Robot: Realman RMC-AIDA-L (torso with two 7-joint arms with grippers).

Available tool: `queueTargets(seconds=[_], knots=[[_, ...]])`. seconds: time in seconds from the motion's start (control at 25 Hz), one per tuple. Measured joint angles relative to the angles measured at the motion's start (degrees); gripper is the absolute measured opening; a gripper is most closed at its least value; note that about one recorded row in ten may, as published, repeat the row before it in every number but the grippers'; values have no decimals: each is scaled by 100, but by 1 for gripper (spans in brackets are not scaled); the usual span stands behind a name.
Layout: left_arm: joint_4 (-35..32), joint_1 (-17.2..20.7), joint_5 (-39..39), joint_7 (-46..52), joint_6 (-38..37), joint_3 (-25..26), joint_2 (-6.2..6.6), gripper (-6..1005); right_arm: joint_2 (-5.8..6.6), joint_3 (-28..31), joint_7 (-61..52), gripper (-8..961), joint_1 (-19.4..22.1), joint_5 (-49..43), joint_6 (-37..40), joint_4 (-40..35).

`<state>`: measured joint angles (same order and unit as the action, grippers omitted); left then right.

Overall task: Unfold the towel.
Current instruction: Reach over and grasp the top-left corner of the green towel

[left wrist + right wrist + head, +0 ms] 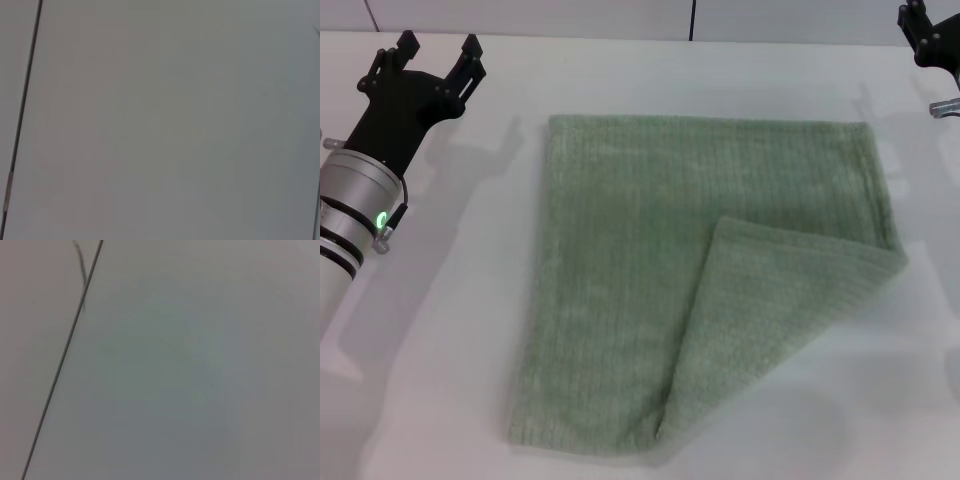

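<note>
The pale sage-green towel [650,290] lies flat on the white table [450,330] in the head view. Its near right corner is folded over onto the towel as a triangular flap [770,310]. My left gripper [438,50] hovers at the far left of the table, open and empty, well apart from the towel's left edge. My right gripper [930,35] shows only partly at the far right corner, away from the towel. Both wrist views show only bare white surface, no towel.
The table's far edge meets a wall with a dark seam [692,20]. A dark line [22,110] crosses the left wrist view and another dark line [65,355] crosses the right wrist view. A small metal part [945,107] sits at the right edge.
</note>
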<state>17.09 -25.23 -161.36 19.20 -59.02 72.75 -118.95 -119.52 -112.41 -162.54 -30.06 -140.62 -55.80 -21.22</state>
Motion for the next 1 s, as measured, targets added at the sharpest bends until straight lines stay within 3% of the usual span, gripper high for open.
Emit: queueTargets(seconds=[0.2, 0.32, 0.56, 0.84, 1.0], knots=[[-4, -16, 7, -34, 114, -22, -13, 813, -1, 0, 2, 735, 3, 0, -9, -6], [-5, -25, 8, -20, 155, -35, -14, 627, -6, 0, 3, 735, 17, 0, -10, -6], [33, -26, 11, 38, 301, -110, -14, 410, -9, 0, 3, 735, 35, 0, -10, -6], [74, -210, -35, 849, 637, -766, 29, 256, -10, 0, 3, 735, 32, 0, -10, 2], [75, -580, -43, 1342, 1266, -1443, 39, 152, -7, 0, 3, 735, 5, 0, -9, 17]])
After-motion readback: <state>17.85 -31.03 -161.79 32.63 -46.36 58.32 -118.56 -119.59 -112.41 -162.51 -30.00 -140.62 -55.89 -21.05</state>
